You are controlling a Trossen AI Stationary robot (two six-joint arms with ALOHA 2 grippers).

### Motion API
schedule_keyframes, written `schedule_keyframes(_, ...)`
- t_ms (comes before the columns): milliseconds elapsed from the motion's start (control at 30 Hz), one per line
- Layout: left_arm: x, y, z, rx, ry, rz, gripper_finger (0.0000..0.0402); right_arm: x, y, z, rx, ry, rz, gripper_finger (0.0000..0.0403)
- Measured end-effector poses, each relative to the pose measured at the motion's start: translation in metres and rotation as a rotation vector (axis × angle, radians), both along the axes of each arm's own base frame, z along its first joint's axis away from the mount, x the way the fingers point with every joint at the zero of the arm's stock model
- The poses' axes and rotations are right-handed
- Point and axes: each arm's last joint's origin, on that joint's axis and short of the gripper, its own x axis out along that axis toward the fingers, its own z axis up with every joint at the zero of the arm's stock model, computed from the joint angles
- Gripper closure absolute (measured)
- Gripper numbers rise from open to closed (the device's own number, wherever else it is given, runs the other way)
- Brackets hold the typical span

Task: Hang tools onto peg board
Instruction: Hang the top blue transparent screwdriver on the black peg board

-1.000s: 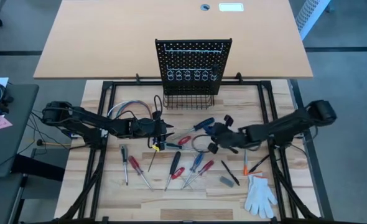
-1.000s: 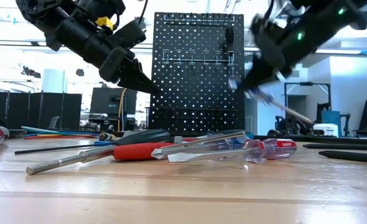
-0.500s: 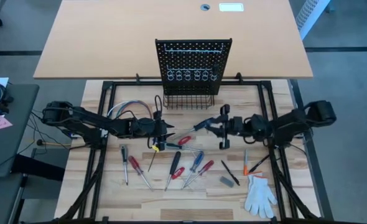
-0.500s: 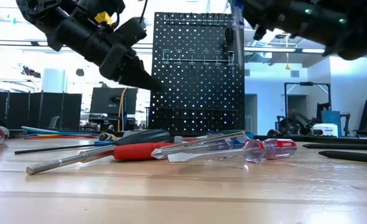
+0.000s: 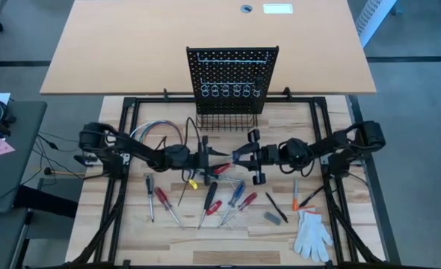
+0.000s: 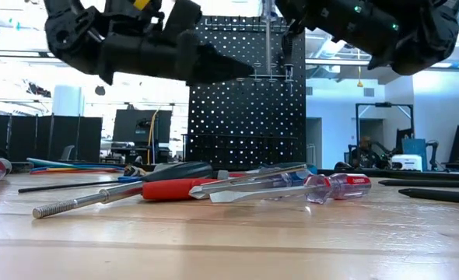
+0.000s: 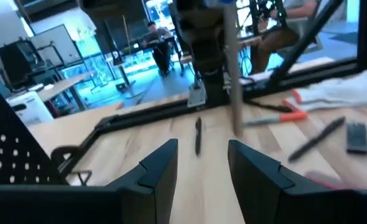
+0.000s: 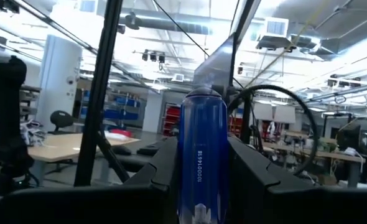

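Blue-handled screwdriver [image 8: 201,155] sits clamped between the right gripper's [image 5: 244,155] fingers, shaft hanging down; the left gripper's empty jaws stand parted nearby.

Bright overhead room light, soft shadows; low view backlit w/ glare, left wrist view motion-blurred.

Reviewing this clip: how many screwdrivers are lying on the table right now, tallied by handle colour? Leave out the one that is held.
Red handles: 4
Black handles: 2
Blue handles: 2
Total: 8
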Motion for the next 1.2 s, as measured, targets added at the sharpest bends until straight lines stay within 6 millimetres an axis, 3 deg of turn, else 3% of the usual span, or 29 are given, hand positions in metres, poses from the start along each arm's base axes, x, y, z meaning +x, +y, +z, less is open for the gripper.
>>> schedule_keyframes(167,0.014,-0.005,0.011,0.003,0.022,-0.156,0.0267,0.0,0.0,0.0,-0.001,-0.003,-0.001,0.0305)
schedule_keyframes(567,0.023,-0.006,0.019,-0.062,0.045,-0.157,0.0273,0.0,-0.001,0.0,0.001,0.003,-0.007,0.0305)
schedule_keyframes(700,0.023,-0.006,0.019,-0.064,0.045,-0.156,0.0303,0.0,-0.001,0.0,0.001,0.006,-0.007,0.0305)
schedule_keyframes(900,0.023,-0.006,0.019,-0.07,0.046,-0.152,0.0387,0.001,0.0,-0.002,0.0,0.026,-0.005,0.0305)
schedule_keyframes(1133,0.023,-0.006,0.017,-0.098,0.07,-0.152,0.0396,0.003,0.0,-0.005,0.005,0.063,-0.002,0.0303)
schedule_keyframes(1200,0.023,-0.006,0.015,-0.114,0.086,-0.152,0.0397,0.003,0.0,-0.006,0.025,0.082,0.006,0.0282)
